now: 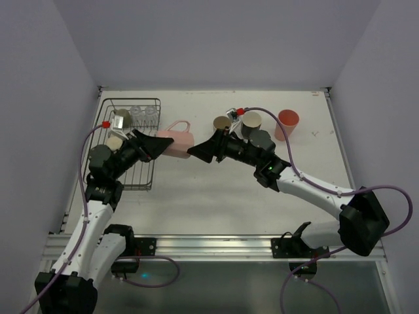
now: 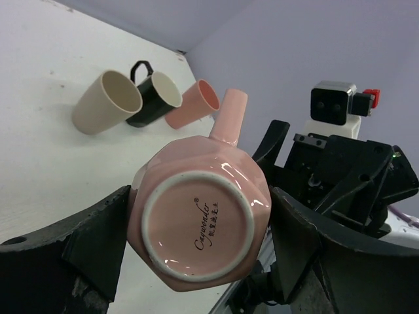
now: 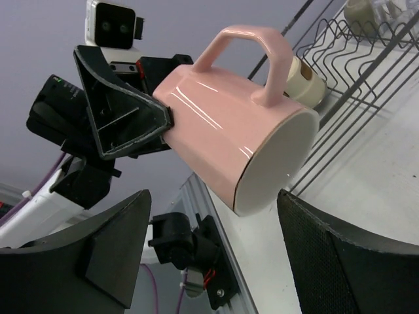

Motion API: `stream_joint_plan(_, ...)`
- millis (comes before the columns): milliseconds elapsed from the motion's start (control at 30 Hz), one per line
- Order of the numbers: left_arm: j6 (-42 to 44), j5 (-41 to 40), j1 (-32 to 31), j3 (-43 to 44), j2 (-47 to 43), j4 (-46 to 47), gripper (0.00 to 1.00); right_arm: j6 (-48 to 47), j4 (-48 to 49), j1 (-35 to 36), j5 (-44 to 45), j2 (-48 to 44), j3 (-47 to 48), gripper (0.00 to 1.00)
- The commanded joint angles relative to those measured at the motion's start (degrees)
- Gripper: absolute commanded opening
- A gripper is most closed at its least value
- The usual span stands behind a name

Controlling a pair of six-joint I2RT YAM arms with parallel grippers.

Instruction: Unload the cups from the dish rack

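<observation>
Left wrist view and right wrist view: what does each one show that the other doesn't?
Only the left wrist view shows the underside of the pale pink mug, with printed script, plus the beige tumbler, black mug and salmon tumbler on the table beyond. Only the right wrist view shows the mug's open mouth and the dish rack with a cream cup in it. Both show that mug held in the left gripper.

Dish rack [image 1: 143, 173] at bench [image 1: 216, 196] left rear, glasses [image 1: 145, 111] in it. Mug [image 1: 177, 140] just right of rack; cup group [image 1: 252, 124] further right.
</observation>
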Motion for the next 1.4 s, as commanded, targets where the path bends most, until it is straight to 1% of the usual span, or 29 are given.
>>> stream_joint_plan(0,-6.0,3.7,-3.0,0.6,1.2,18.0,0.10,1.1,6.5,0.2,0.4,0.4,1.8,0.80)
stream_joint_plan(33,-6.0,3.6,-3.8,0.2,1.8,19.0,0.10,1.3,6.5,0.1,0.3,0.7,2.0,0.79)
stream_joint_plan(167,-5.8,2.0,-7.0,-0.9,3.2,21.7,0.12,2.6,10.2,0.2,-1.6,1.7,2.5,0.70)
stream_joint_plan(200,-5.8,1.9,-7.9,-1.2,3.6,22.3,0.13,3.0,11.0,0.1,-1.9,1.9,2.7,0.64)
stream_joint_plan(267,-5.3,1.9,-8.9,-1.8,4.7,22.7,0.16,4.0,13.3,0.1,-2.1,2.1,2.6,0.57)
stream_joint_plan(300,-5.0,1.7,-9.1,-2.1,4.9,22.7,0.24,4.1,13.7,0.1,-1.9,2.1,2.7,0.44)
stream_joint_plan(367,-2.8,1.1,-9.3,-2.4,4.7,21.3,0.37,4.3,13.5,0.2,-0.5,1.7,2.4,0.31)
stream_joint_plan(400,-1.1,-0.3,-9.2,-1.6,4.2,17.3,0.57,4.1,13.1,0.1,0.3,1.3,2.1,0.17)
stream_joint_plan(433,0.8,-1.1,-9.2,-0.6,3.8,14.3,0.67,3.9,11.7,0.1,1.9,0.4,1.7,0.11)
stream_joint_plan(467,4.9,-2.9,-9.2,0.4,3.7,8.5,0.82,3.3,10.5,0.2,2.8,-0.2,1.2,0.04)
stream_joint_plan(500,6.8,-3.7,-9.2,1.9,3.3,6.4,0.89,2.0,9.4,0.1,3.4,-0.7,1.1,0.00)
stream_joint_plan(533,8.3,-4.4,-9.2,2.7,3.1,4.7,0.96,1.0,6.1,0.1,3.9,-1.4,1.1,0.00)
stream_joint_plan(567,11.5,-5.6,-9.2,3.5,3.1,0.7,1.00,-0.1,3.3,0.1,5.0,-2.6,1.9,0.00)
stream_joint_plan(600,13.6,-6.3,-9.2,5.8,3.3,-1.7,1.00,-3.1,0.2,0.2,5.9,-3.3,2.6,0.00)
stream_joint_plan(633,15.6,-6.8,-9.2,7.0,3.6,-4.3,1.00,-4.8,-6.6,0.2,7.2,-4.1,3.1,0.00)
stream_joint_plan(667,19.7,-8.6,-9.2,8.2,3.8,-9.5,1.00,-6.3,-10.2,0.0,10.3,-5.7,4.2,0.00)
stream_joint_plan(700,21.7,-9.7,-9.2,10.1,3.9,-11.6,1.00,-9.5,-14.0,0.0,12.0,-6.5,5.1,0.00)
stream_joint_plan(733,23.5,-10.8,-9.2,10.9,3.9,-15.2,1.00,-11.4,-21.9,-0.3,13.8,-7.2,5.9,0.00)
stream_joint_plan(767,27.2,-12.9,-9.2,11.6,3.9,-19.1,1.00,-12.7,-25.8,-0.6,15.6,-8.6,7.4,0.00)
stream_joint_plan(800,28.9,-14.0,-9.1,12.8,3.7,-20.7,1.00,-15.3,-28.8,-1.0,18.9,-9.4,7.9,0.00)
stream_joint_plan(833,32.0,-14.9,-9.2,13.1,3.5,-22.6,1.00,-16.2,-36.1,-2.6,20.3,-10.0,8.6,0.00)
stream_joint_plan(900,35.2,-17.0,-9.2,13.9,2.4,-27.0,1.00,-18.4,-42.5,-5.3,22.4,-11.2,9.0,0.00)
stream_joint_plan(933,37.4,-17.9,-9.3,13.8,1.7,-28.0,1.00,-18.9,-47.7,-8.8,22.4,-11.4,9.0,0.00)
stream_joint_plan(1000,38.1,-22.4,-10.0,12.7,-1.0,-29.3,1.00,-20.6,-51.6,-12.4,23.4,-11.0,8.9,0.00)
stream_joint_plan(1033,38.7,-23.7,-10.8,12.2,-1.9,-29.2,1.00,-21.2,-55.5,-14.6,25.2,-10.4,9.4,0.00)
stream_joint_plan(1133,40.0,-28.5,-12.4,10.7,-4.2,-29.0,1.00,-23.3,-62.2,-16.0,33.8,-5.1,12.5,0.00)
stream_joint_plan(1200,40.5,-30.5,-13.3,9.7,-4.9,-29.0,1.00,-24.3,-63.9,-16.4,36.9,-2.3,13.9,0.00)
stream_joint_plan(1233,40.6,-30.9,-13.7,9.3,-5.0,-29.1,1.00,-24.8,-63.9,-17.7,38.7,-0.1,14.7,0.00)
stream_joint_plan(1367,40.7,-32.7,-14.3,8.6,-5.7,-29.6,1.00,-27.3,-64.9,-21.8,37.7,6.1,18.6,0.00)
